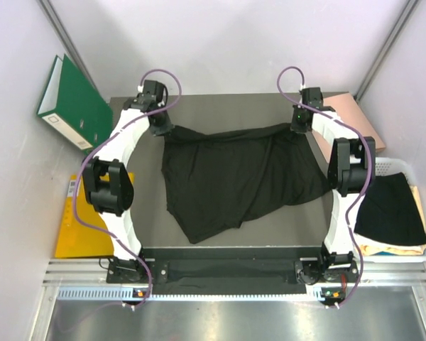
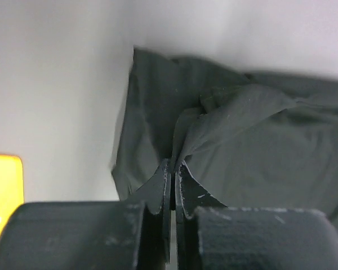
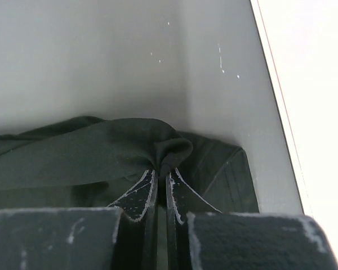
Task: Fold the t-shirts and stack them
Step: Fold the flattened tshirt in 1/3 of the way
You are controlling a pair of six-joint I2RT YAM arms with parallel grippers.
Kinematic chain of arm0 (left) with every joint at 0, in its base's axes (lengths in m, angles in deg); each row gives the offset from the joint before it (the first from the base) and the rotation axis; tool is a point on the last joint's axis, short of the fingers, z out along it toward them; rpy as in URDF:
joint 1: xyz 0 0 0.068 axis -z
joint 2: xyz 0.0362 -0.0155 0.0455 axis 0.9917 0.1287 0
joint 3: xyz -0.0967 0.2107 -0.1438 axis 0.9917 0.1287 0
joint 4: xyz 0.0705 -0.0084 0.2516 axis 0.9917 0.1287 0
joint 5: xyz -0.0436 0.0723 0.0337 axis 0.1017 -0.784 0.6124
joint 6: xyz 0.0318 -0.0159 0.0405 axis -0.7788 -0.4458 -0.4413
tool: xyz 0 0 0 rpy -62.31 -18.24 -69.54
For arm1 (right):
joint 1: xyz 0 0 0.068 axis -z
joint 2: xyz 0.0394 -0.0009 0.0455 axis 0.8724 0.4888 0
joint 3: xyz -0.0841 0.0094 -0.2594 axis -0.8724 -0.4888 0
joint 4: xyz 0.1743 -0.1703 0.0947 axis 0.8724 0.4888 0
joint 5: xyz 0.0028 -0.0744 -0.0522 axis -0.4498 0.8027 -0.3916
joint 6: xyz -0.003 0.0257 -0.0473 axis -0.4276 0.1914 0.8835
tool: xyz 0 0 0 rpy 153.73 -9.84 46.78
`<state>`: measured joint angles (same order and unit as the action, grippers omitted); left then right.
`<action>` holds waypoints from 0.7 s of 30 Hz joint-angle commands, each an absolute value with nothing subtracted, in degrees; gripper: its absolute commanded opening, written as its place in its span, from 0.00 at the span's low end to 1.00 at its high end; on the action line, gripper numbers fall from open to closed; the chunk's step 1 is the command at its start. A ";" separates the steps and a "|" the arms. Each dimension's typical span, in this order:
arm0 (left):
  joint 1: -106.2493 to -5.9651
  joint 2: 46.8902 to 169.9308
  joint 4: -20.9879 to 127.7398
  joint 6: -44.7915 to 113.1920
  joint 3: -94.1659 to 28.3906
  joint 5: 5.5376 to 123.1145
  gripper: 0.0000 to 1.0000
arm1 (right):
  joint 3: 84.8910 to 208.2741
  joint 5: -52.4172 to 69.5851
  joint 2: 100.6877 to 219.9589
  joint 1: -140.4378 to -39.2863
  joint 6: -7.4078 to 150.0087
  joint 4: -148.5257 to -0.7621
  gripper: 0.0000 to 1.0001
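A black t-shirt (image 1: 234,174) lies spread and rumpled on the dark table, stretched between both grippers at its far edge. My left gripper (image 1: 161,126) is shut on the shirt's far left corner; in the left wrist view the cloth (image 2: 253,140) is pinched between the fingertips (image 2: 173,167). My right gripper (image 1: 301,128) is shut on the far right corner; in the right wrist view a fold of cloth (image 3: 129,149) bunches at the fingertips (image 3: 162,173). A folded black t-shirt (image 1: 392,209) lies on top of the stack in the white basket.
A white basket (image 1: 403,168) stands at the right with a yellowish garment (image 1: 387,249) under the black one. A green binder (image 1: 74,103) leans at the back left. A yellow folder (image 1: 85,227) lies left of the table. A pinkish board (image 1: 355,117) lies at the back right.
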<state>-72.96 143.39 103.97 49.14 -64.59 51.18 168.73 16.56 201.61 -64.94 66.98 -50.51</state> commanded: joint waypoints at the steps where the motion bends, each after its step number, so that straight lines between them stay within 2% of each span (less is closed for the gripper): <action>1: -71.19 134.79 103.90 51.36 -60.13 51.14 0.00 | 166.93 17.02 195.44 -64.34 66.78 -51.95 0.00; 11: -66.35 124.68 109.79 55.40 -48.18 50.35 0.00 | 162.00 20.52 194.47 -64.43 66.51 -51.59 0.00; 15: -64.59 123.18 111.82 56.98 -44.05 51.31 0.00 | 165.86 25.10 197.44 -64.34 66.69 -51.25 0.00; 21: -63.18 122.39 116.56 58.48 -41.76 50.09 0.00 | 173.51 25.19 200.97 -64.34 67.31 -53.18 0.00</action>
<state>-63.76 125.25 112.89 56.36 -43.15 50.90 167.17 22.88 199.51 -64.94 66.98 -49.70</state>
